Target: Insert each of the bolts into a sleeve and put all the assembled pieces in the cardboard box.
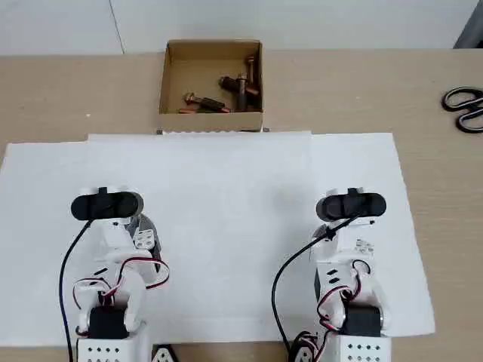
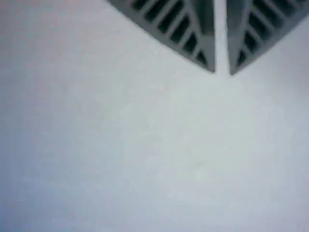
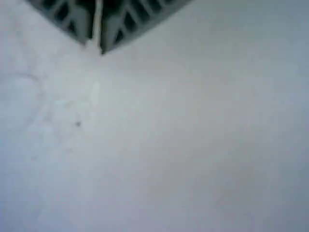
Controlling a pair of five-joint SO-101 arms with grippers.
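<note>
Nearest to us, at seven and five o'clock on the high view, two arms sit folded over a white paper sheet; the left arm is at seven, the right arm at five. From its own wrist camera, we see the left gripper just above the paper, its fingers drawn together with only a thin slit between them and nothing held. The right gripper hangs the same way, fingers together and empty. Farther out, at twelve o'clock just past the sheet's far edge, stands the cardboard box on the table. Inside it we see the coppery bolts in sleeves, piled toward its right half. Scissors lie at two o'clock.
</note>
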